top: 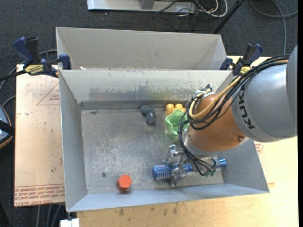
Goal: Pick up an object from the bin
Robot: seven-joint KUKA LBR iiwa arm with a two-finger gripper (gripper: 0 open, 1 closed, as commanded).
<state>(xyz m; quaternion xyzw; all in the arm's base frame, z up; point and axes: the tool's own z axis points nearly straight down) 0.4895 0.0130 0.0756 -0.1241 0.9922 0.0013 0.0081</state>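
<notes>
My gripper (pixel 177 168) is low in the bin near the front wall, right of the middle, under the orange wrist cover. Its metal fingertips sit on a blue bristly brush-like thing (pixel 163 171) that lies on the floor there. A small blue piece (pixel 221 163) pokes out to the right of the gripper. Just behind the wrist lies a light green thing (pixel 173 123), partly hidden, with a yellow thing (pixel 174 108) behind it against the back wall.
A small grey-blue lump (pixel 148 114) lies near the back wall at the middle. A small orange-red cap (pixel 124 182) sits near the front wall, left of the gripper. The arm covers the bin's right side.
</notes>
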